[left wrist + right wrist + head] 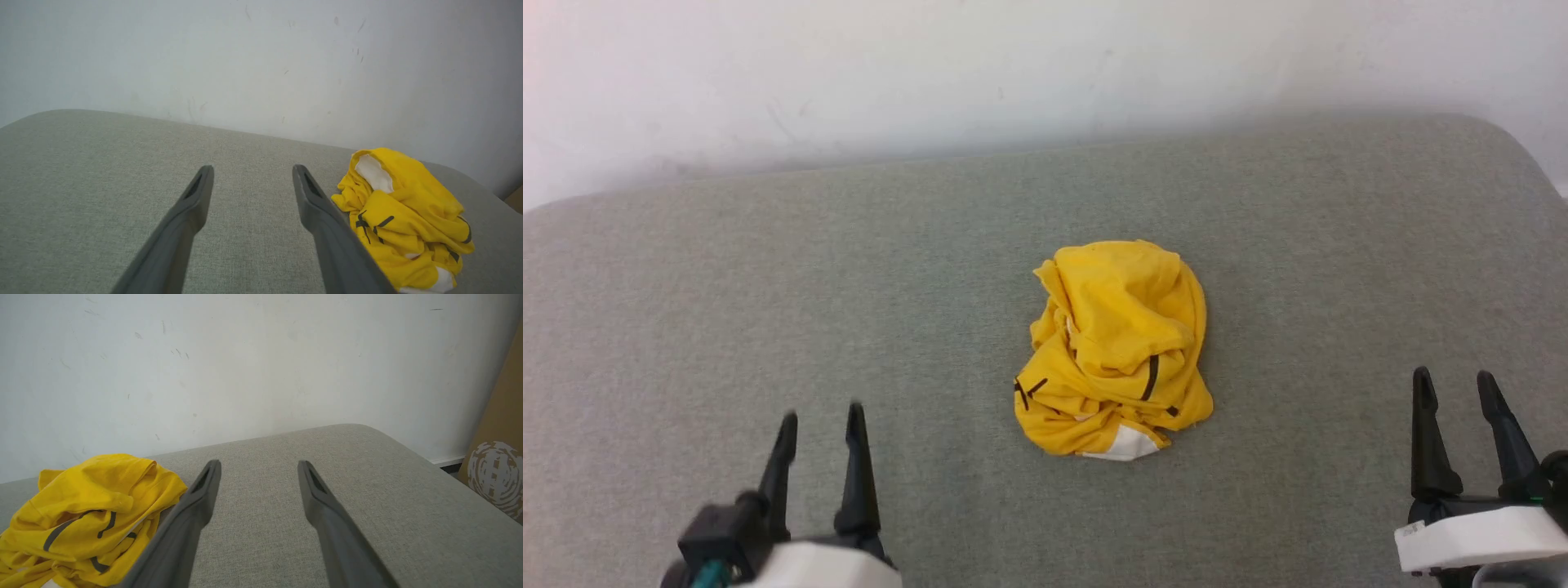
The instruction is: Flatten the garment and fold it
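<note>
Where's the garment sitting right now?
In the head view the garment lies crumpled near the middle of the grey cushion, between the left gripper and right gripper, touching neither.

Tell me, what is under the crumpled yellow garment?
The yellow garment lies heaped directly on the grey fabric surface. Nothing sticks out from beneath its edges, but the surface under it and its own lower folds are covered and cannot be seen.
</note>
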`<state>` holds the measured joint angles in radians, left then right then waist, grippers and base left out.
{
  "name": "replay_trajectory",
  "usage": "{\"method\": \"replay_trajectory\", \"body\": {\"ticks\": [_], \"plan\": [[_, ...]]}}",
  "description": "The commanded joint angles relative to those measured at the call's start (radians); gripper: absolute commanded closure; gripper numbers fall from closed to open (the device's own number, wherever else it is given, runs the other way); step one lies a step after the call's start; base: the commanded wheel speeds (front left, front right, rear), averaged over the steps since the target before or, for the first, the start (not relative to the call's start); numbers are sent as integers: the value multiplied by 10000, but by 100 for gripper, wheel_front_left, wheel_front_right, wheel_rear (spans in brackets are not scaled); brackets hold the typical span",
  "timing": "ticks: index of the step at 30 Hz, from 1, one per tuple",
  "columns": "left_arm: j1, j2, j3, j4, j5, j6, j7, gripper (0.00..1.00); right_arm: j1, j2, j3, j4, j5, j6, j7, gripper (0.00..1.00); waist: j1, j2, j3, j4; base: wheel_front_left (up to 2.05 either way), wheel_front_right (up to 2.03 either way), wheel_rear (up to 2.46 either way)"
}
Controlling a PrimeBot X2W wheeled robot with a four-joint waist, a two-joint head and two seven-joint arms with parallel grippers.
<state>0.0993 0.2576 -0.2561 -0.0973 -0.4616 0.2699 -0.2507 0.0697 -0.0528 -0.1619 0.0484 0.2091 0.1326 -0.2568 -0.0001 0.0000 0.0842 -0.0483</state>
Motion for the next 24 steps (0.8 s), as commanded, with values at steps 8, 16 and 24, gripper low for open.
{"method": "replay_trajectory", "body": {"ticks": [8,16,24], "plan": [[217,-591,146,-124,442,-240,-106,0,-246,26,272,-276,9,-19,454,0,1,0,134,536,0,0,0],[-268,-1229,184,263,708,-766,-109,0,-2920,-914,1938,-902,807,-19,3513,0,1,0,733,1130,0,0,0],[-765,-1753,158,724,906,-1262,-109,0,-5415,-2486,3615,330,1527,-19,6479,0,1,0,1563,2217,0,0,0]]}}
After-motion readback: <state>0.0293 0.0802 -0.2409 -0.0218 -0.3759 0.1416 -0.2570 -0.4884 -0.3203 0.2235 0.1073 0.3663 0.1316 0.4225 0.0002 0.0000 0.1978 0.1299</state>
